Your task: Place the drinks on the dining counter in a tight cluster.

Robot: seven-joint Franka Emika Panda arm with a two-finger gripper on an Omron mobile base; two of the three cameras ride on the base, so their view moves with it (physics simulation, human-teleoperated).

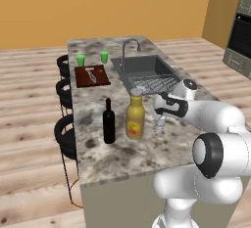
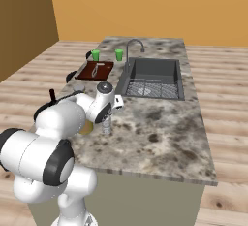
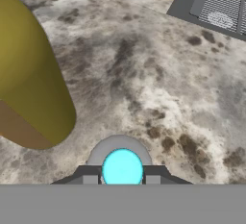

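My gripper [image 1: 161, 115] is shut on the small clear water bottle [image 1: 159, 125], which stands upright at the dining counter [image 1: 122, 156] top. In the hand view its blue cap [image 3: 122, 167] sits between my fingertips [image 3: 89, 174]. Just left of it stands the yellow juice bottle [image 1: 135, 117], with the slim black wine bottle [image 1: 109, 122] close on its left. The juice bottle [image 3: 29, 83] looms at the left of the hand view. From the right base view my arm covers most of the juice bottle [image 2: 87, 128]; the water bottle [image 2: 106, 126] shows under my gripper [image 2: 108, 116].
An inset sink [image 1: 147, 71] with a faucet [image 1: 128, 46] lies behind the bottles. A dark cutting board [image 1: 91, 76] and two green cups [image 1: 80, 59] stand at the far left. Black stools [image 1: 63, 135] line the counter's left side. Bare marble [image 2: 160, 137] stretches to the right.
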